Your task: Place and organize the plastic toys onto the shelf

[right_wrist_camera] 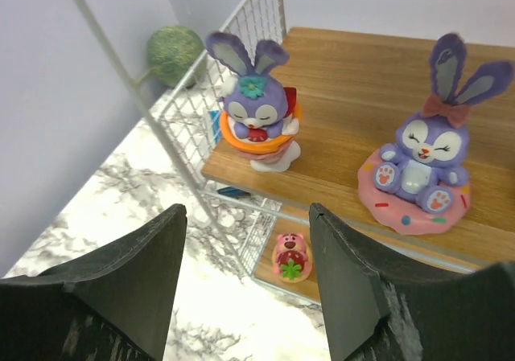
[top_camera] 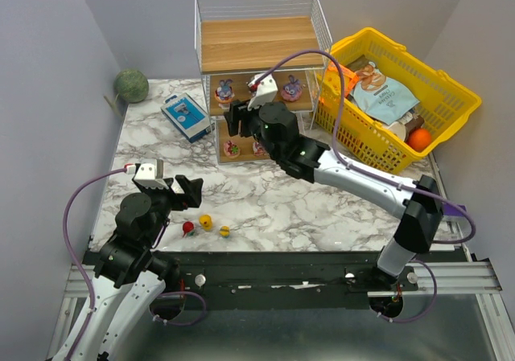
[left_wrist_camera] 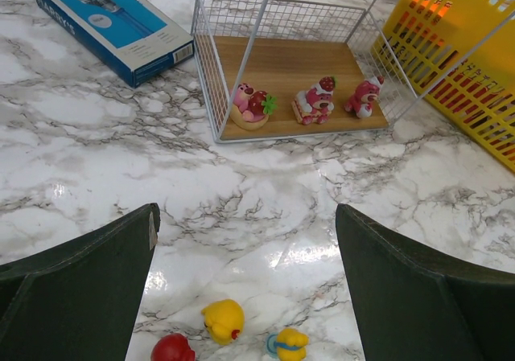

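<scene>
Left claw (left_wrist_camera: 245,240), spread and empty, hangs over a yellow toy (left_wrist_camera: 223,321) on the surface (left_wrist_camera: 96,120). Right claw (right_wrist_camera: 248,240), spread and empty, faces a bunny toy (right_wrist_camera: 256,116) on the shelf (right_wrist_camera: 362,79) just ahead.

The shelf (top_camera: 257,43) stood open-fronted, wire mesh side (right_wrist_camera: 257,23) walling its left, the yellow basket (top_camera: 362,140) crowding its right. On the middle board (right_wrist_camera: 346,88) bare wood lay between the orange-ringed bunny (right_wrist_camera: 256,120) and the donut-seated bunny (right_wrist_camera: 418,168).
</scene>
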You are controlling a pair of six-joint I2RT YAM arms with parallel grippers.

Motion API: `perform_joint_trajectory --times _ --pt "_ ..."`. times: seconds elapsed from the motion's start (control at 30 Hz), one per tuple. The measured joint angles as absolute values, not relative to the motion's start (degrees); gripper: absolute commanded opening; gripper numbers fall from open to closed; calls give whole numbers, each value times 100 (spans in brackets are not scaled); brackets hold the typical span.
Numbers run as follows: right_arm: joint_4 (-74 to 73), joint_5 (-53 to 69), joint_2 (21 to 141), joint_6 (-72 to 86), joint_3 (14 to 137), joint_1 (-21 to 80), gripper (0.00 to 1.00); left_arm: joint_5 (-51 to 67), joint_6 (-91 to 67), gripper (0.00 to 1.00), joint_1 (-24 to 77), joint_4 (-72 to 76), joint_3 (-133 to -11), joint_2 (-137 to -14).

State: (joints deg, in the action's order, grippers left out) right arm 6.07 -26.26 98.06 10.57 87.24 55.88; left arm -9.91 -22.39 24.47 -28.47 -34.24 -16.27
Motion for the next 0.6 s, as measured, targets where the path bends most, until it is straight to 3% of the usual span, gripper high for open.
perform_joint_trajectory --times 0.3,0.6 --pt "290 -2145 8396 1487 7666 5592 74 -991 -2239 99 2447 -2849 -3424 -1627" --pt "-248 -1922 7030 2366 5533 5594 74 -989 -2239 99 2447 -2845 -3424 -1623"
